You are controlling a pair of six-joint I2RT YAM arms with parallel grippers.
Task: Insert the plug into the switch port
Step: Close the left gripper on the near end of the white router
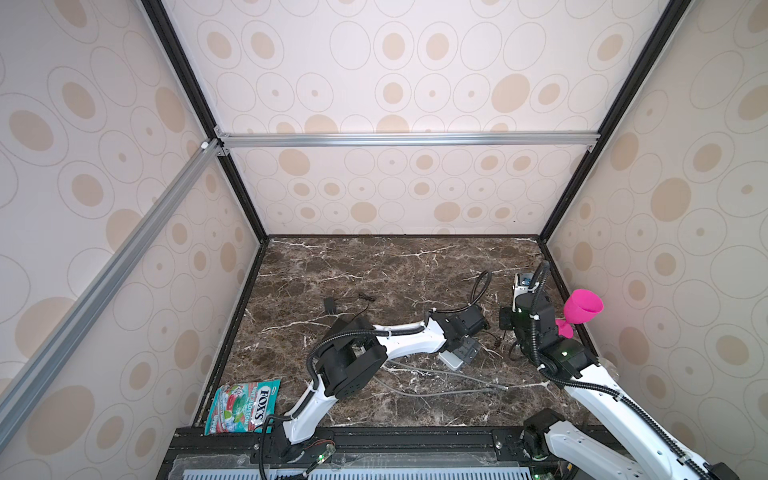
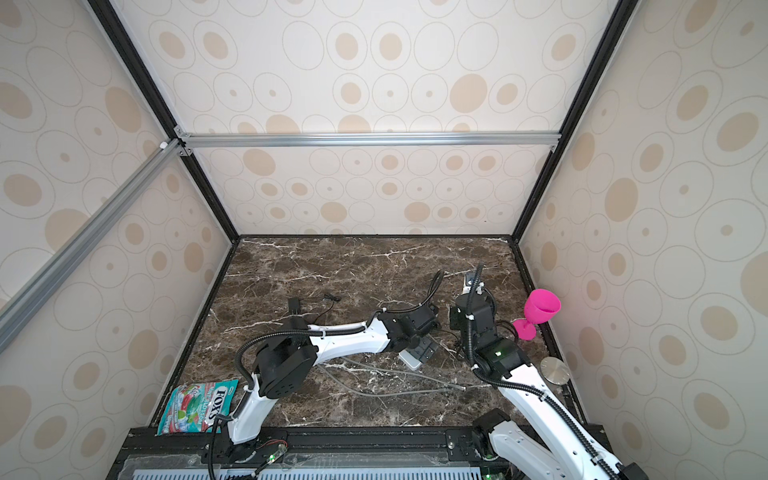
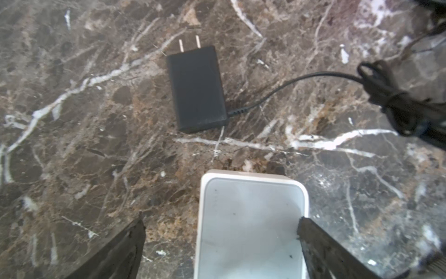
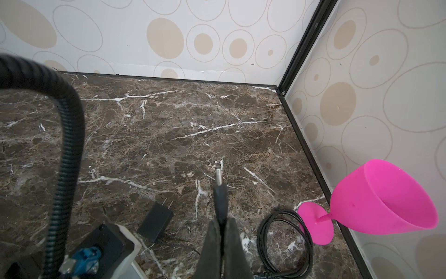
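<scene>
Right gripper (image 4: 221, 223) pressed together on the black plug (image 4: 220, 193), metal tip pointing out, above the table (image 4: 169, 135) near its right edge; left gripper (image 3: 220, 219) spread wide astride the white switch (image 3: 251, 217), which lies flat right of the table's middle, toward the front edge.

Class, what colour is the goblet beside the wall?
Bright pink; the goblet shows best in the right wrist view.

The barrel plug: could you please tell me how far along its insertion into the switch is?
Done: the right gripper is shut on the barrel plug, tip free. In hand: the open left gripper straddles the white switch. Left: bringing the plug to the switch and pushing it in.
</scene>
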